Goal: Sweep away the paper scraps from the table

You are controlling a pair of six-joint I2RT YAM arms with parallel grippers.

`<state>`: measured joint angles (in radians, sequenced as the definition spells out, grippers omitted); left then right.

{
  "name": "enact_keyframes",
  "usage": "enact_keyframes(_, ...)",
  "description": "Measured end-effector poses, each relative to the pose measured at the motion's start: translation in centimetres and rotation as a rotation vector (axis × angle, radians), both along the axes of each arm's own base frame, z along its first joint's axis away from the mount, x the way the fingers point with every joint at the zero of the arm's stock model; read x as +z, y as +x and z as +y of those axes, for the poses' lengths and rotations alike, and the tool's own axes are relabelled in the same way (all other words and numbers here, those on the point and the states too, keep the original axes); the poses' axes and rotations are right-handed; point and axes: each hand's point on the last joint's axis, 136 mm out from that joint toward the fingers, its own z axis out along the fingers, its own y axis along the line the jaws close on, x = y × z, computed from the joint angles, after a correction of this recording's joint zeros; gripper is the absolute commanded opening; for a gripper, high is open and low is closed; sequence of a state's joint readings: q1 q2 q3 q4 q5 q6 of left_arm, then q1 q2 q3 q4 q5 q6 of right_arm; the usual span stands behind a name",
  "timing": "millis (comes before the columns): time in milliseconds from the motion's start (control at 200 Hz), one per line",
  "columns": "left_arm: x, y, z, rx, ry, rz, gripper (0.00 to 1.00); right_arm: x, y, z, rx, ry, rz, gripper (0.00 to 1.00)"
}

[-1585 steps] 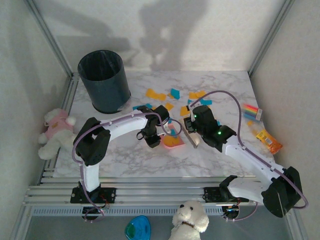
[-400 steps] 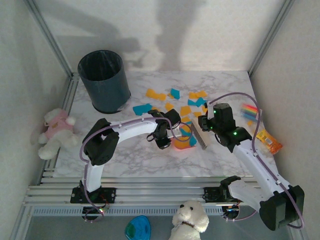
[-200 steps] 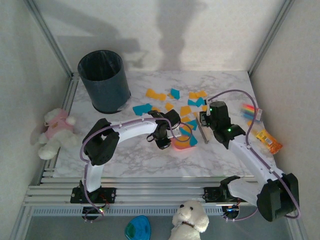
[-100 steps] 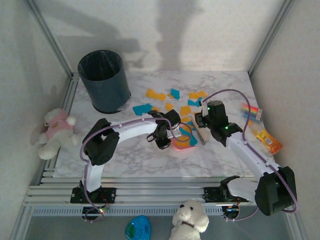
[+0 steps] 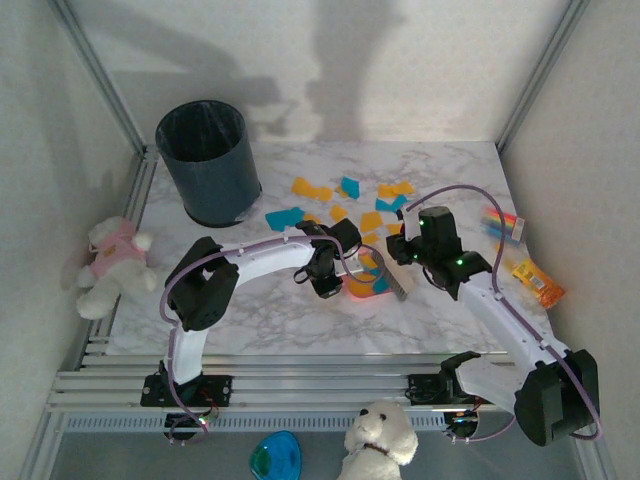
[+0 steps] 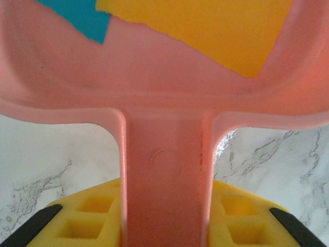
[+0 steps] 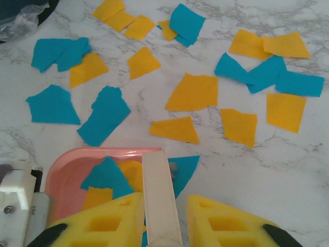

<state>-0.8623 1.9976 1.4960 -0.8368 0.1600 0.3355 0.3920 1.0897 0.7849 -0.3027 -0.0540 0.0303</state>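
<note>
White marble table [image 5: 260,315]; dark bin [image 5: 208,160] at its far left corner, contents unclear; pink dustpan [image 7: 77,164] mid-table holding several pieces, handle clenched by the left fingers [image 6: 92,216]; right fingers [image 7: 108,221] clamp a brush handle [image 7: 160,190]; paper scraps [image 7: 193,91] (feather-light, limp, probably easily scattered) lie strewn just beyond the pan, likely better brushed than pinched.

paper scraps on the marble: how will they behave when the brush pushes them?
Likely very light and floppy: the paper scraps lie thin and flat on the table, so a push should slide them easily, perhaps curling. Overlapping pieces may move as a clump. Flat edges might slip under the dustpan lip rather than ride in.
</note>
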Motion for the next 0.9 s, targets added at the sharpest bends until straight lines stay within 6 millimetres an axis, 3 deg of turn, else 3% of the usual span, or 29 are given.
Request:
enact_keyframes(401, 0.0, 0.1, -0.1, 0.000, -0.003, -0.003, 0.00, 1.8, -0.2, -1.1, -0.063, 0.012, -0.047, 0.00)
enact_keyframes(681, 0.0, 0.1, -0.1, 0.000, -0.005, -0.005, 0.00, 1.9, 0.5, -3.2, -0.175, -0.046, -0.073, 0.00)
enact_keyframes(901, 0.0, 0.1, -0.1, 0.000, -0.005, -0.005, 0.00, 1.4, 1.2, -3.4, -0.215, -0.048, -0.066, 0.00)
